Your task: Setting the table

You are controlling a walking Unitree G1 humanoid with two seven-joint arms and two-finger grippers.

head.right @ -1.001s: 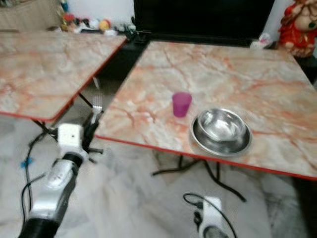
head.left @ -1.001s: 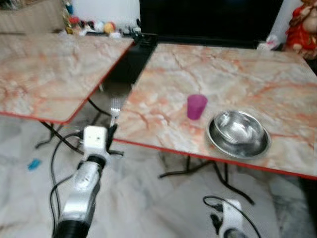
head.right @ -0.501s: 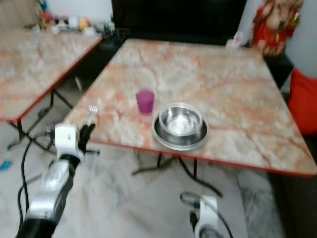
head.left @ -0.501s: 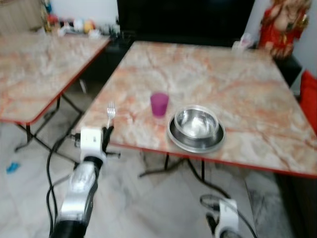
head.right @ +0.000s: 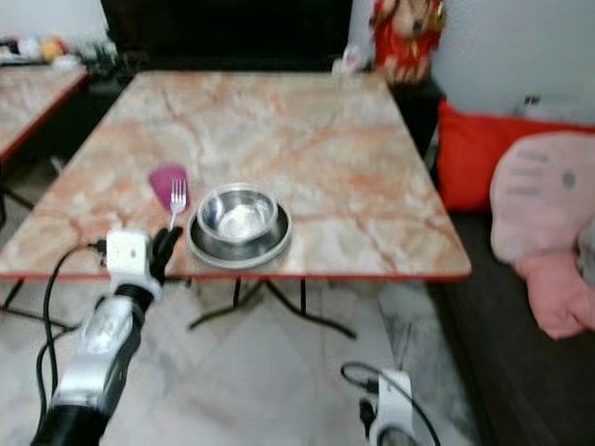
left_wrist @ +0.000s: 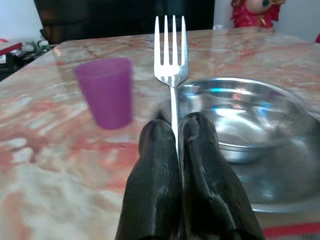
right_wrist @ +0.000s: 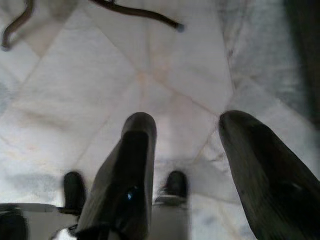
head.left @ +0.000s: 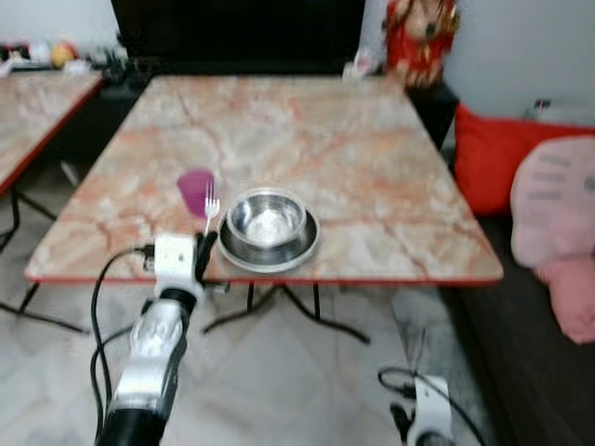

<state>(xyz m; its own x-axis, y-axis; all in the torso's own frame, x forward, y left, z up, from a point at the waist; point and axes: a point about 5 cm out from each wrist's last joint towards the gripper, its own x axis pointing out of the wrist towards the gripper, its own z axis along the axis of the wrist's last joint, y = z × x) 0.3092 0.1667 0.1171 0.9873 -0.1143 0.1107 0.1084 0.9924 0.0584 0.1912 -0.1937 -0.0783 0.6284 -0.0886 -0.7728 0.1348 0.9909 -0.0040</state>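
My left gripper [head.left: 205, 245] is shut on a silver fork [head.left: 210, 202], held level with the tines forward, at the near edge of the marble table [head.left: 307, 121]. In the left wrist view the fork [left_wrist: 171, 60] extends from between the black fingers [left_wrist: 158, 165]. Just past it on the table stand a purple cup [head.left: 194, 190] and a steel bowl [head.left: 268, 219] set in a steel plate [head.left: 303, 249]. The cup [left_wrist: 105, 91] is to the left of the fork and the bowl [left_wrist: 245, 120] to its right. My right gripper [right_wrist: 187, 150] hangs open low over the floor.
A second marble table [head.left: 37, 102] stands to the left. Red and pink cushions [head.left: 530, 186] lie at the right. A red figure [head.left: 418, 37] sits beyond the table's far edge. Black table legs [head.left: 288, 311] and cables [head.left: 400, 381] cross the marble floor.
The camera has swung to the right, so the table now lies straight ahead and the cushions have come into view. The left gripper still holds the fork, now in front of the cup and bowl.
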